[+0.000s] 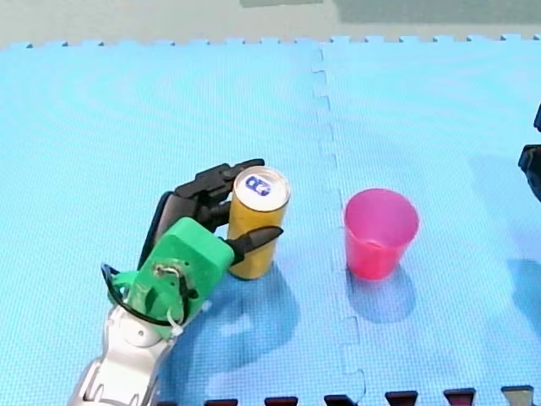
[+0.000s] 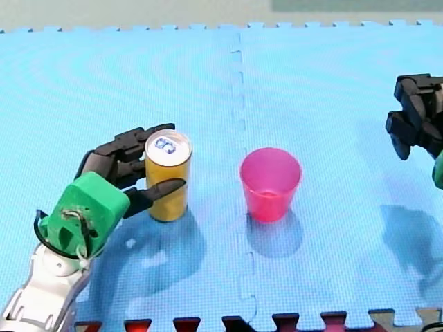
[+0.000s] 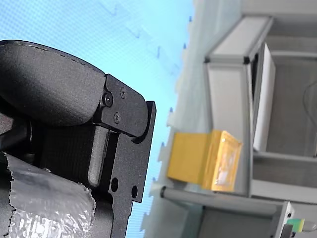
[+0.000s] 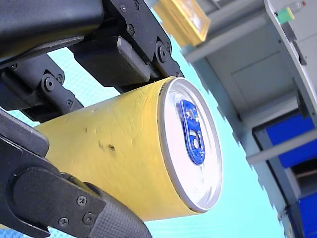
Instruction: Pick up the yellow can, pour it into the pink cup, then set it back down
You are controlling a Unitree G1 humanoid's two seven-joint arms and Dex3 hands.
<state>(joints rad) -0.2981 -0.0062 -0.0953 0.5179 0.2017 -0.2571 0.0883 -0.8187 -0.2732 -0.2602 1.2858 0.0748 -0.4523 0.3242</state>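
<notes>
The yellow can (image 1: 256, 227) stands upright on the blue foam mat (image 1: 127, 118), long axis vertical, tab end facing up. The left robot hand (image 1: 199, 211) clasps its sides. The pink cup (image 1: 379, 233) stands near, mouth up. The right robot hand (image 2: 415, 114) hovers well apart; its state cannot be told.

Centre of frame: yellow aluminium drink can (image 4: 119, 153) with a silver lid (image 4: 200, 163) and blue pull tab (image 4: 190, 131), small dents and a dark scuff on its wall. The black three-finger left hand (image 4: 44, 29) clamps it, one finger (image 4: 111, 59) pressed to one side of the can, another (image 4: 54, 198) wrapped against the opposite side. Background: light-blue foam mat (image 4: 237, 213) with a toothed edge, then a grey metal frame (image 4: 277, 64), a flat yellow box (image 4: 183, 20) and a blue panel (image 4: 297, 144).
</notes>
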